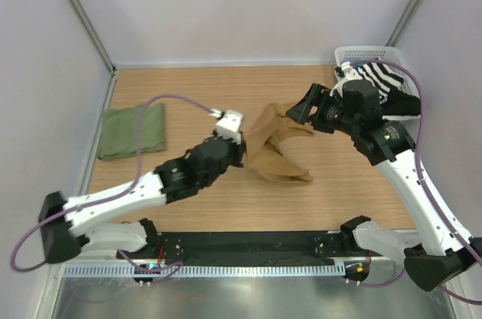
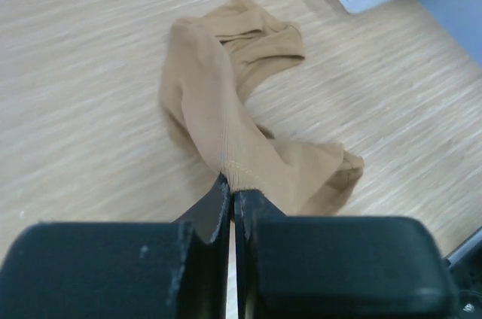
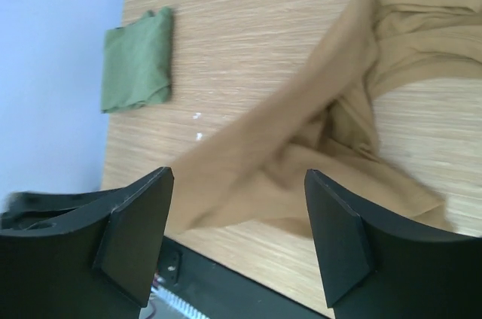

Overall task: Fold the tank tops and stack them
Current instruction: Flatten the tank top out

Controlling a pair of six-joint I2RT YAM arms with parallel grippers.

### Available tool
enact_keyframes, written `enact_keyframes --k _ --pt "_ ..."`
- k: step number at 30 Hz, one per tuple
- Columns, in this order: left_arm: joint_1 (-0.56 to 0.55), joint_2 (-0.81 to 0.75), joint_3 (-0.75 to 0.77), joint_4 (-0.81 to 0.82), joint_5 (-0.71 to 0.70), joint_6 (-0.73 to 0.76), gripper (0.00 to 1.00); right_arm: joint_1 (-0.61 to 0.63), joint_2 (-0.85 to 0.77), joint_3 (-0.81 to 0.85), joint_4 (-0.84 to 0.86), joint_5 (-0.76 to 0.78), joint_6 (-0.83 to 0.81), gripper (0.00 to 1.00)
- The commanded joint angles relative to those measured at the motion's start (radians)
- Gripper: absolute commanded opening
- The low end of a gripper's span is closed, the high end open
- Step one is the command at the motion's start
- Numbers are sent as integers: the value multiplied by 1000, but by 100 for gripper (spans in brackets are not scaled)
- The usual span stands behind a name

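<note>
Pinching one edge of the plain tan-brown sleeveless cloth top [image 2: 226, 108], my left gripper [image 2: 231, 187] had its jaws pressed together on a thin fold of the fabric, high over the middle of the wooden desk [image 1: 188, 86]. My right gripper [image 3: 237, 176] hung above the garment's far right part, jaws wide apart and nothing between them. The tan top lay crumpled and twisted near the desk's centre, with one strip stretched towards my left jaws and the rest heaped in loose folds. The olive-green cloth top [image 1: 134, 129] lay folded flat by the left edge, well apart from it. At the far right corner stood the white slatted plastic basket [image 1: 369, 53] with a black-and-white striped garment [image 1: 384, 78] in it.

I judged the folding of the tan top barely begun. My hold took only a narrow bite of cloth, so a quick pull could slip it free. With one edge held alone, any drag would rope the fabric tighter instead of spreading it. If my right jaws came down on the heap, they might seize several layers and lock in the twist, and a lumpy fold would sit badly on the green one
</note>
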Motion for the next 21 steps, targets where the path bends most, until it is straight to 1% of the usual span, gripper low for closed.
enact_keyframes --k 1,2,3,5,6,7,8,9,10,11,12,14,15,18,19,21 --pt "45 -230 -164 -131 -43 -211 0 6 14 -73 53 101 -42 76" --pt "48 -328 -254 -143 -39 -247 0 6 40 -111 70 106 -43 74" --pt "49 -370 -289 -157 -39 -286 0 4 55 -130 83 113 -46 71" --pt "51 -462 -360 -192 -33 -335 0 4 99 -177 106 150 -46 70" --pt "51 -482 -369 -216 -51 -350 0 4 112 -191 115 197 -46 70" --pt "51 -502 -373 -282 -100 -364 0 3 130 -205 127 211 -46 70" --pt "51 -528 -367 -328 -145 -411 0 4 164 -228 155 222 -48 70" --pt "51 -540 -360 -434 -188 -445 0 4 189 -234 167 224 -49 69" --pt "51 -548 -354 -488 -234 -494 0 3 212 -241 191 224 -48 68" --pt "51 -556 -351 -540 -333 -587 0 4 233 -250 205 224 -48 67" --pt "51 -571 -351 -630 -373 -647 0 3 286 -253 224 225 -43 65" --pt "52 -586 -369 -672 -439 -733 0 4 342 -251 276 222 -42 62" --pt "57 -597 -377 -689 -447 -751 0 6 398 -247 291 224 -40 61" --pt "75 -603 -400 -685 -446 -780 0 4 489 -184 316 244 -46 56" --pt "78 -600 -408 -682 -446 -780 0 6 553 -141 319 230 -46 55" --pt "87 -594 -417 -683 -444 -789 0 10 612 -100 325 193 -46 53"
